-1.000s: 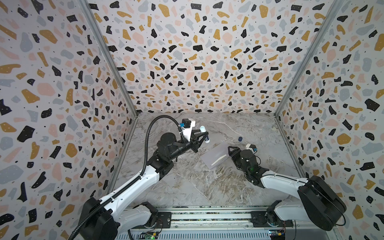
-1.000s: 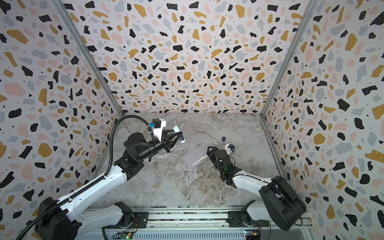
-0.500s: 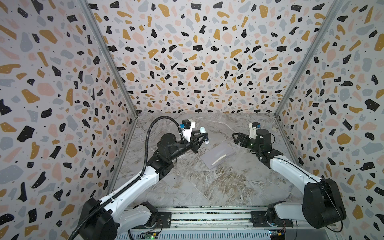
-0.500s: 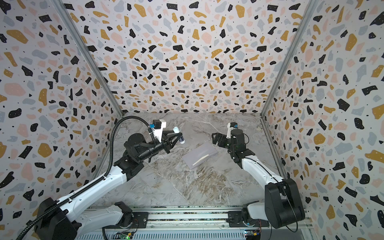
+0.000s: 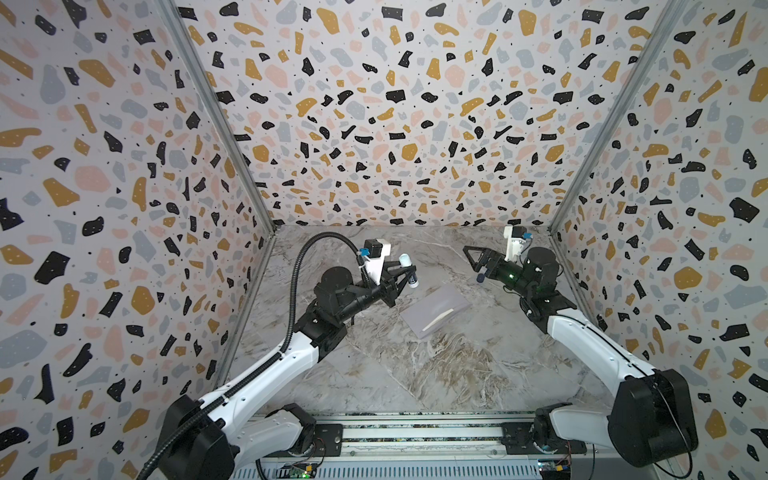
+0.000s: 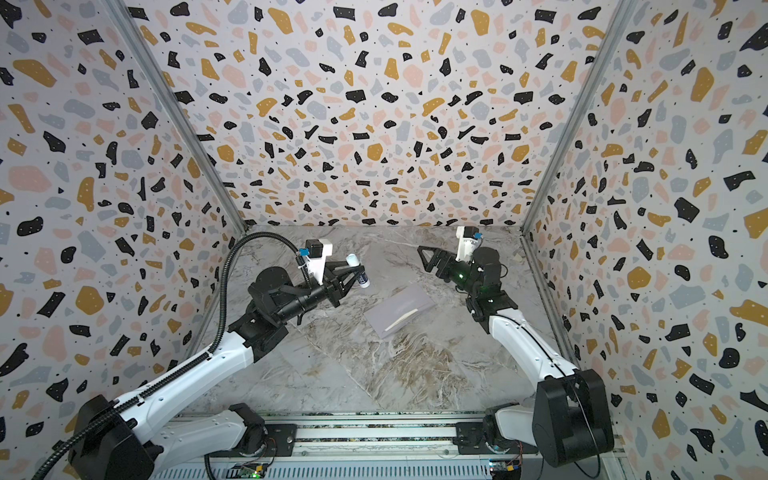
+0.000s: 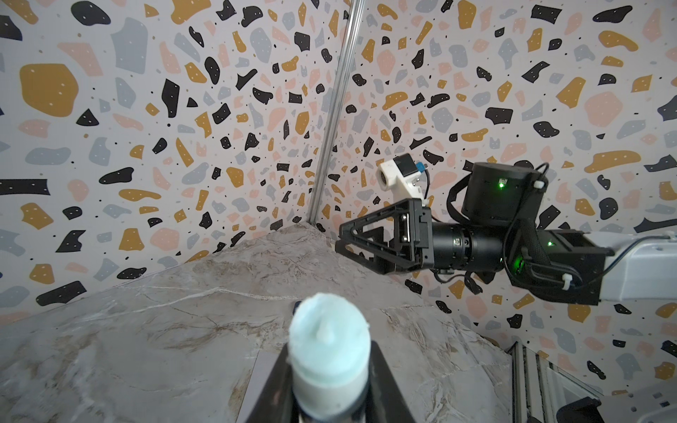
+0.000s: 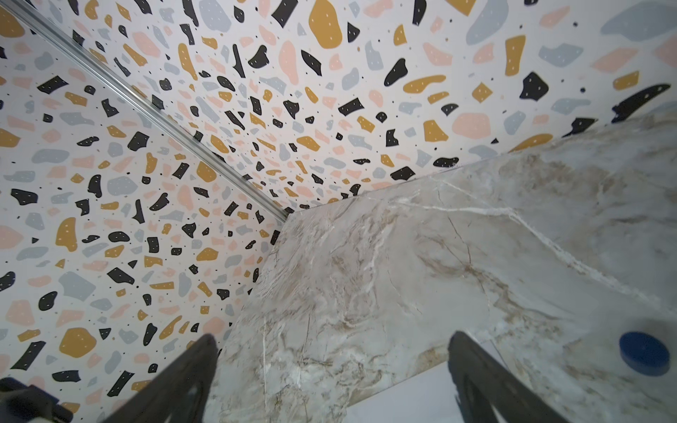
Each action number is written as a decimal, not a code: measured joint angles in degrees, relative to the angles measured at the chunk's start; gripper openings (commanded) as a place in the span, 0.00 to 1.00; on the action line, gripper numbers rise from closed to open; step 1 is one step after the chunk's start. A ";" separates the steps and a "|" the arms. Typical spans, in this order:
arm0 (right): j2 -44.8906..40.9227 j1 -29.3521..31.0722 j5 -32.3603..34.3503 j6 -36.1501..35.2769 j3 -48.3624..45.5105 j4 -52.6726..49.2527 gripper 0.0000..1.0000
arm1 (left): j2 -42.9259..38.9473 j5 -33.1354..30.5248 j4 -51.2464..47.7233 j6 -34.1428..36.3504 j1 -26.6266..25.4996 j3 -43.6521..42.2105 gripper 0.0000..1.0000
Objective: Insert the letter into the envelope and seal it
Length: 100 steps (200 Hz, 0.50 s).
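Envelope (image 5: 436, 309) lies flat mid-desk (image 5: 415, 374), untouched. Right pincer (image 5: 471, 257), down at its 3 o'clock edge a second ago, has lifted away to 1 o'clock, jaws spread wide. Left pincer (image 5: 409, 272), at 11 o'clock, unchanged, pinches a glue stick (image 5: 408, 270).

No legible txt, labels, brands or nos. can be made out in any view. Nothing is readable on the envelope (image 5: 434, 309); any marks on the glue stick (image 7: 329, 348) are too blurred.
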 measured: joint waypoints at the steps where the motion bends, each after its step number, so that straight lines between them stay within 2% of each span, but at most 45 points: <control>1: 0.07 -0.02 0.02 -0.20 0.24 -0.22 0.99 | 0.00 0.00 0.00 0.00 0.00 0.00 0.00; 22: 1.90 -0.76 0.66 -5.88 4.63 -6.60 0.99 | 0.00 -0.09 0.00 0.02 0.00 0.00 0.00; 48: 5.20 -2.29 2.16 -11.50 4.85 -13.07 0.99 | 0.00 -0.33 -0.04 0.07 0.00 0.00 0.00; 100: 12.79 -4.61 1.62 -15.37 0.98 -17.16 0.99 | 0.00 -0.87 -0.07 0.46 0.00 -0.02 0.00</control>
